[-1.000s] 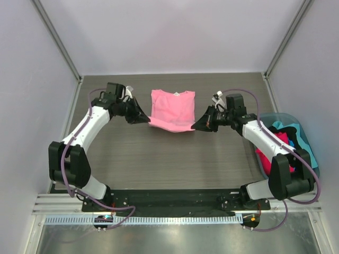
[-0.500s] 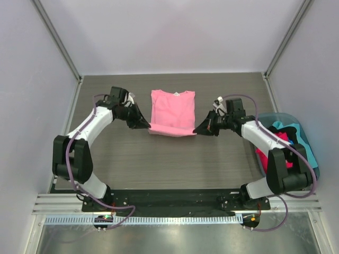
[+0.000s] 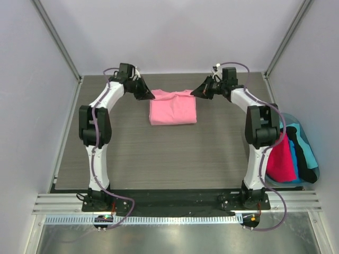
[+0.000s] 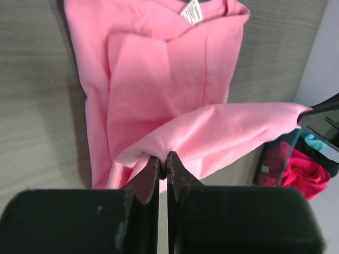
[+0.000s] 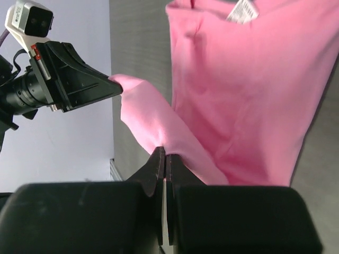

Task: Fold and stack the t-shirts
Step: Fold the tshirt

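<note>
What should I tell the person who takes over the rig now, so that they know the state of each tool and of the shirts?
The left tool is shut on one corner of the light pink shirt. The right tool is shut on the other corner.
Both hold that edge lifted near the collar, at the far side of the table.
Done: the sleeves look folded in.
Left: lay the edge down, release, finish the fold.
The hot pink shirt, black shirt and teal shirt lie unfolded in the tub on the right. Nothing is stacked yet.
</note>
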`<state>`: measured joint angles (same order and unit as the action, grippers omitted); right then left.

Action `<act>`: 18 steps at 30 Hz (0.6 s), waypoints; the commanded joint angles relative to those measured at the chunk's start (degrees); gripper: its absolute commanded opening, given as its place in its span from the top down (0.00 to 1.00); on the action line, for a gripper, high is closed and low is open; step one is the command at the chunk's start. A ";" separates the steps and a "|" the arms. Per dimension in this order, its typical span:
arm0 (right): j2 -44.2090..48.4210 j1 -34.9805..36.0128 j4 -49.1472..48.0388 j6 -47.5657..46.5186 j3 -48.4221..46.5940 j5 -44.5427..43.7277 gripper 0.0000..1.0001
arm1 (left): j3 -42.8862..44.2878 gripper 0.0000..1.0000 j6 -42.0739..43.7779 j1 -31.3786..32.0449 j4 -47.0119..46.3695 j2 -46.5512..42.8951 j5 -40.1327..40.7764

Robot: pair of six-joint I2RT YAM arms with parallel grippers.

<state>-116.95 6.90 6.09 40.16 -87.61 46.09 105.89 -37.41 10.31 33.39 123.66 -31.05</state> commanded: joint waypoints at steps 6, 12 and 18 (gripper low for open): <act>-15.67 -0.66 -3.01 -2.89 -22.83 -1.96 0.99 | 19.26 1.00 5.50 -0.20 -4.47 12.04 5.90; -22.45 -0.30 -2.57 -5.35 -31.21 -5.74 0.88 | 24.71 0.60 6.65 -0.20 -9.47 17.40 8.46; -17.03 -0.39 -3.10 -9.93 -29.47 -8.38 0.56 | 26.57 0.37 9.19 -0.20 -13.00 15.57 13.11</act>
<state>-140.35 6.57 5.21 33.98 -116.42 39.68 129.43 -30.83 10.37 25.10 141.84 -21.78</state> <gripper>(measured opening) 0.444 0.619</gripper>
